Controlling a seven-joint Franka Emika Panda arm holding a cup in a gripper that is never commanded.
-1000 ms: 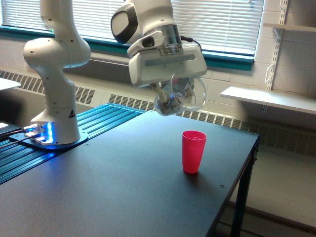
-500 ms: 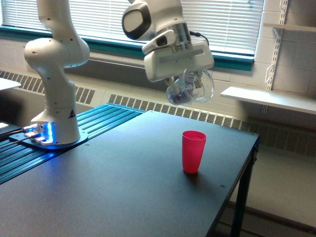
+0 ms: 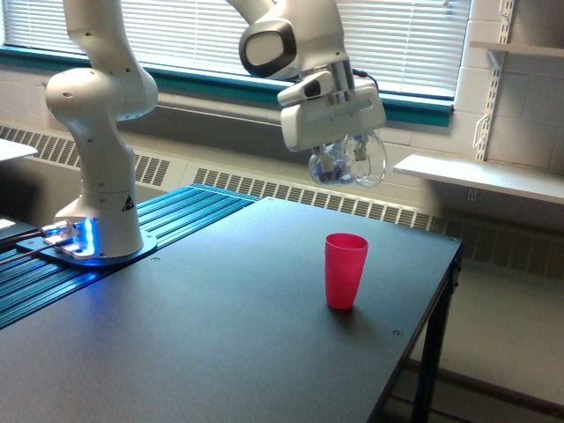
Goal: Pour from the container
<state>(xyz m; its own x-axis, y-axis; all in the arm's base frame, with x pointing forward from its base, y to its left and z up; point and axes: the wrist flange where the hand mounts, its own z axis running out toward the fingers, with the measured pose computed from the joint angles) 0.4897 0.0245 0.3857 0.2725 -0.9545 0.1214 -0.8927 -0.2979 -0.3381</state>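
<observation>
Jaws of my gripper (image 3: 342, 161) are closed on the container (image 3: 348, 162), tilted high above the pink cup (image 3: 345, 270) on the table (image 3: 220, 335). Thin clear plastic looks light, slick, crushable; I'd grip its sidewall gently.

Lab: robot arm base (image 3: 95, 189) mounted on blue slotted platform beside black bench (image 3: 220, 335), cinderblock walls.

A: Is there any writing to read here?

B: No legible words, brands or numbers. The only sign is a small black triangular mark (image 3: 127, 204) low on the white robot base (image 3: 99, 220), on the side facing the exterior view's right.

A: Can its contents be made out?

B: No, it is too small to tell.
</observation>
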